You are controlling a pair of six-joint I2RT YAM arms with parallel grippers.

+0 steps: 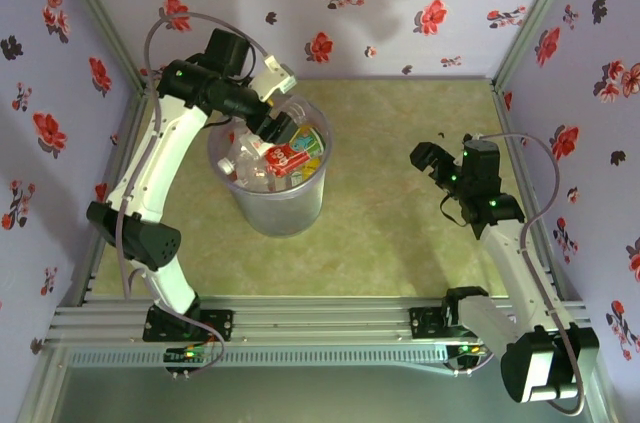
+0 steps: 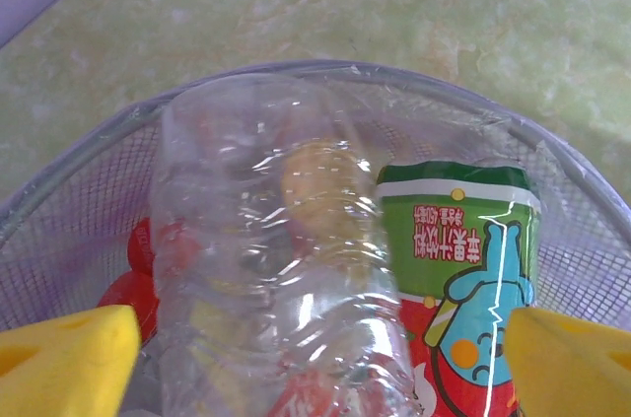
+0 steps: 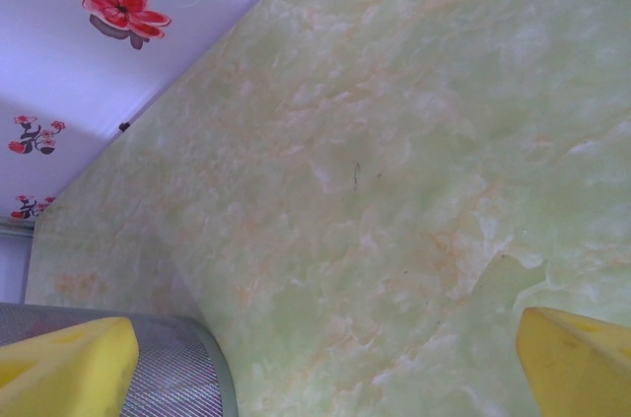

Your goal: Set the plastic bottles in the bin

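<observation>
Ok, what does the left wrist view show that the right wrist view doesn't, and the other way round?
Left wrist: looks down into the bin at a crumpled clear bottle, a bottle with a green-and-red cartoon label, and red caps beneath. Right wrist: a flowered wall and a wide stretch of green marbled table, with the bin's edge at lower left. Shared: bin, table, and yellow fingertips wide apart, left gripper and right gripper both open.

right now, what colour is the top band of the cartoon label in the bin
The band is green, clearest in the left wrist view.
</observation>
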